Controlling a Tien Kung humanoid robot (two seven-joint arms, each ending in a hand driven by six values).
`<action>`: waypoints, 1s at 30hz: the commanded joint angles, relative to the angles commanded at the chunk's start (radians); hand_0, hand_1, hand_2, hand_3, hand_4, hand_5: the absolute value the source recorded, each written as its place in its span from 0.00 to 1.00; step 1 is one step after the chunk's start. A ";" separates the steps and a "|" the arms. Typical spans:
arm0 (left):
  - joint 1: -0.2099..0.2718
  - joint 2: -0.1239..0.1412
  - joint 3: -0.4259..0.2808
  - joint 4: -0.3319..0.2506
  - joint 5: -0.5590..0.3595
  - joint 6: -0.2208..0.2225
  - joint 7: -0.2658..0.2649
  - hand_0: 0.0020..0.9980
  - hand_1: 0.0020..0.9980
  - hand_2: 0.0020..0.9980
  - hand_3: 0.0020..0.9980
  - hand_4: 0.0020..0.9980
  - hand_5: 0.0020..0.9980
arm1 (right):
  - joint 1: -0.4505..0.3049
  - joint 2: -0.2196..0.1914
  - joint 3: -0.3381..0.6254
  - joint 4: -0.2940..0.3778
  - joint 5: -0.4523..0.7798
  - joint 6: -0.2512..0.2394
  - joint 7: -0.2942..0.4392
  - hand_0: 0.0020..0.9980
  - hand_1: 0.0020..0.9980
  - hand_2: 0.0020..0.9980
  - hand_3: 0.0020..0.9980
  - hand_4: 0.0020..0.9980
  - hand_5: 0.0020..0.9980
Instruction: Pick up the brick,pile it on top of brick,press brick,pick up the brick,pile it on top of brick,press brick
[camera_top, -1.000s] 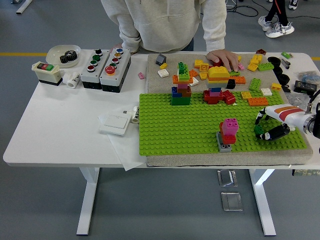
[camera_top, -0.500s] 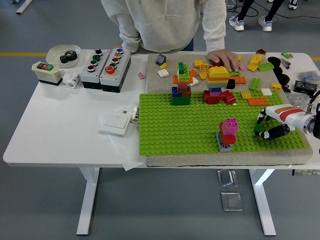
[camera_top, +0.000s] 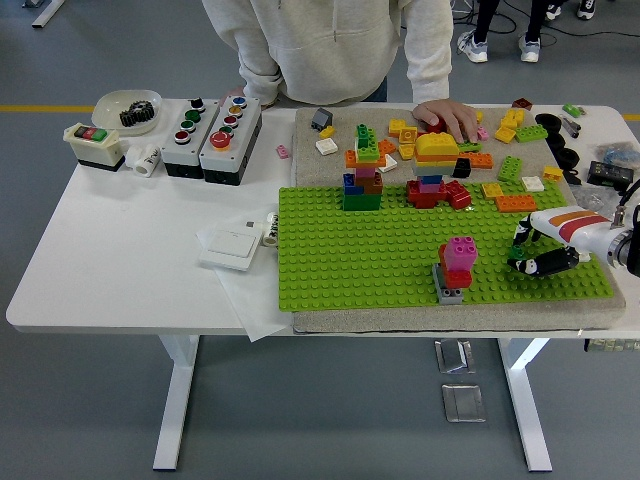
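A dark green brick appears to be clamped in the right robot hand; misalignment could topple the pink-topped stack just beside it.

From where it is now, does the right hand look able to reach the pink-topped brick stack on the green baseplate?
Probably yes: the right hand sits just right of the pink-topped brick stack, with only bare green baseplate between them.

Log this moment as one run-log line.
right robot hand: shut on green brick, over green baseplate | target: pink-red-grey stack, apart | person's hand: resting on far bricks
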 joint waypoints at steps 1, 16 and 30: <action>0.000 0.000 -0.001 0.000 0.001 0.000 0.000 0.79 0.71 0.60 0.53 0.52 0.51 | 0.000 -0.002 0.001 0.002 -0.001 -0.001 0.000 0.60 0.61 0.65 0.54 0.69 0.50; -0.001 0.000 -0.007 0.000 0.005 -0.001 0.000 0.79 0.71 0.60 0.53 0.52 0.51 | -0.003 -0.022 0.032 0.016 -0.003 -0.021 0.012 0.48 0.53 0.60 0.51 0.64 0.52; -0.002 0.000 -0.014 0.000 0.011 -0.001 0.000 0.79 0.71 0.60 0.53 0.52 0.51 | -0.009 -0.048 0.073 0.063 -0.002 -0.009 0.007 0.47 0.52 0.59 0.51 0.63 0.53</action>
